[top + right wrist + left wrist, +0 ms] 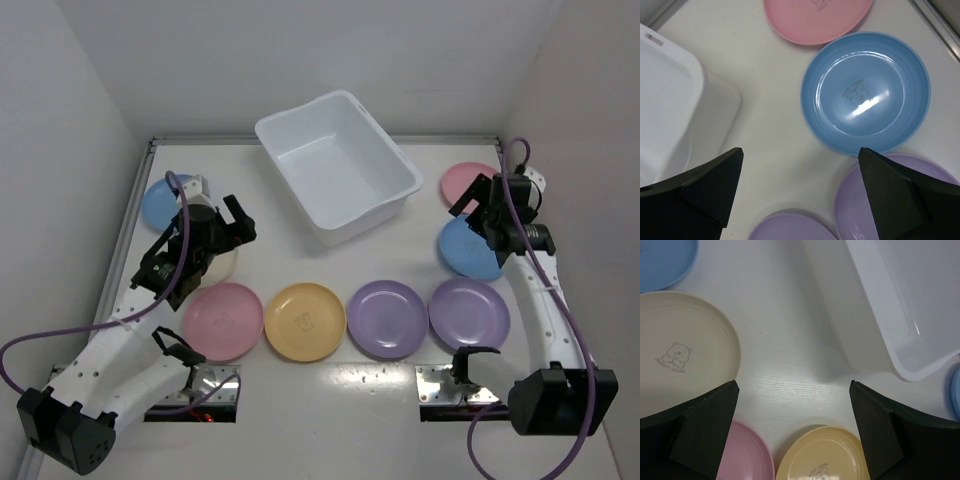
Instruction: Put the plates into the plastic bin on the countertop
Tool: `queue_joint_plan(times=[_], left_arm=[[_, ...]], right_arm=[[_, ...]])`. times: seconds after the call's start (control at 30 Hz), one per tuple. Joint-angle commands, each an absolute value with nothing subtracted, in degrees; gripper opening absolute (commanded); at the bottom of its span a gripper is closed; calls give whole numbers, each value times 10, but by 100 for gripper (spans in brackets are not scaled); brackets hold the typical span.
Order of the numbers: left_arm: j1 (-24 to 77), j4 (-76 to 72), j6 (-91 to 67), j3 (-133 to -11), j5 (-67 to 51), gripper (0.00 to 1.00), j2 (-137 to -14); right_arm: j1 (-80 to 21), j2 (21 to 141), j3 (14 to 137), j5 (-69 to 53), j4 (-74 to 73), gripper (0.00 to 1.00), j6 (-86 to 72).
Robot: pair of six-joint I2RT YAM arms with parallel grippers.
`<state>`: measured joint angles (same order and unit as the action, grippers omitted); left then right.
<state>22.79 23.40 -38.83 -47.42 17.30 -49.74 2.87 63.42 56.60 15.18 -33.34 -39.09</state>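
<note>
White tabletop (240, 175) carries all eight plates, every one lying flat outside the bin (340, 170). At the far left a blue plate (158, 203) sits by the wall, a cream plate (680, 355) just beside it. Above the cream plate hangs the left end effector (792, 390), jaws spread wide, gripping nothing. The near row runs pink plate (222, 320), yellow plate (305, 321), purple plate (387, 318), second purple plate (469, 313). The bin stands behind this row. The right end effector (800, 155), likewise wide open and empty, hovers near a second blue plate (866, 92) and a second pink plate (817, 20).
</note>
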Motion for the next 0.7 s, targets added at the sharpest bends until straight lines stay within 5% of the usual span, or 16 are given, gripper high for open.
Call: queue_joint_plan(times=[0.0,0.27,0.47,0.67], left_arm=[[227,262,-408,-482,185,100,-495],[233,262,-408,-482,206,100,-517],[233,262,-408,-509,236,100,-564],[233,262,-402,-545,264,100,-609]], right_arm=[[30,611,542,152,-285,100,-402],[37,741,654,317,-348,100,-440],[56,834,707,155,-244,100,-306],[112,993,815,164,-262,100,-277]])
